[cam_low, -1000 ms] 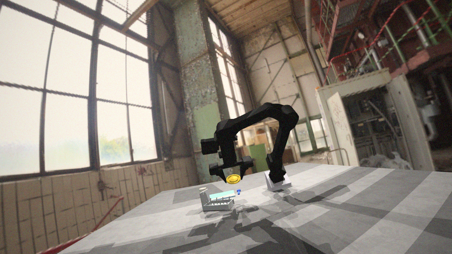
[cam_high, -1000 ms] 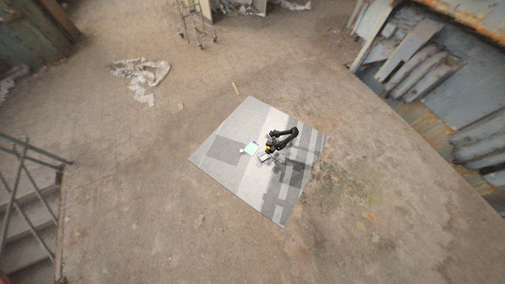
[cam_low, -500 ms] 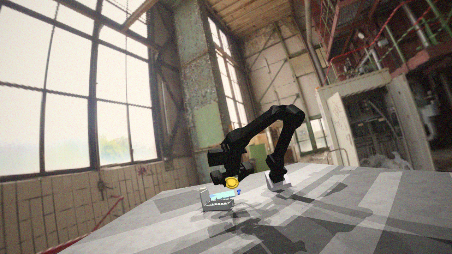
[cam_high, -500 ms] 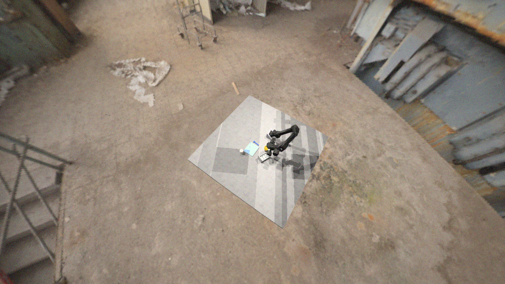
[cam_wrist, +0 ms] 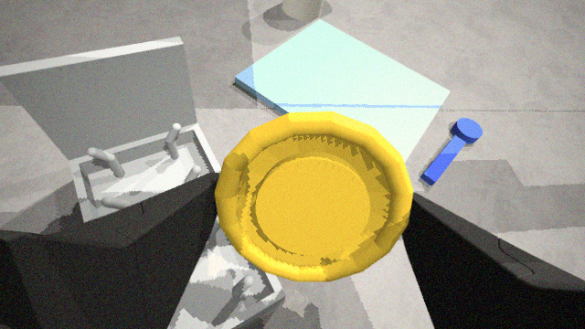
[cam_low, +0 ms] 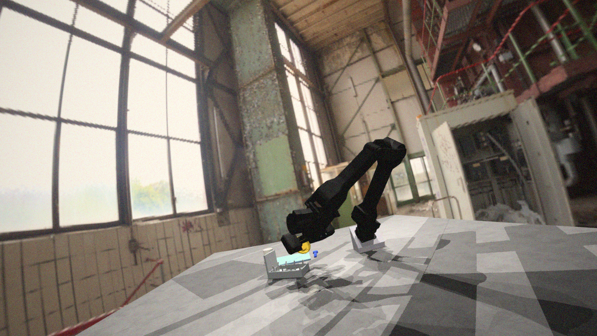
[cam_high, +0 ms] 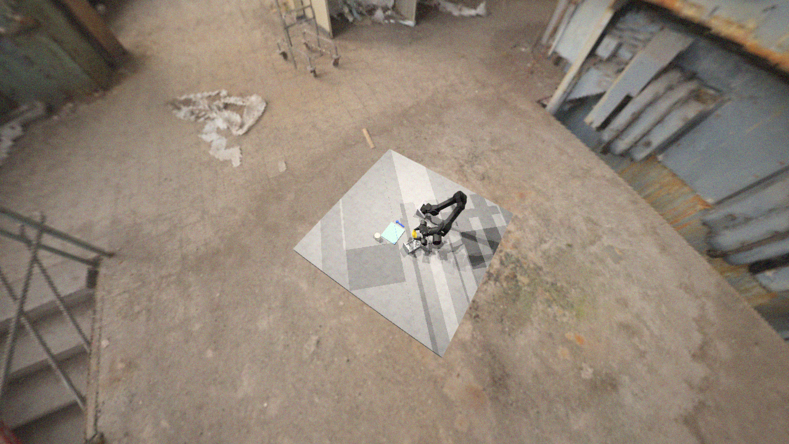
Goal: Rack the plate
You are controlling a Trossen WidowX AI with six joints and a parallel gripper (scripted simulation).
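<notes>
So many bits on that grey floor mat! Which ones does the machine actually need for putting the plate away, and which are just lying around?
Part of the job:
- yellow plate, clamped in the end effector
- grey dish rack with its rails

Just lying about:
- pale turquoise flat board
- blue peg-like piece
- small pale cylinder beyond the board
</notes>
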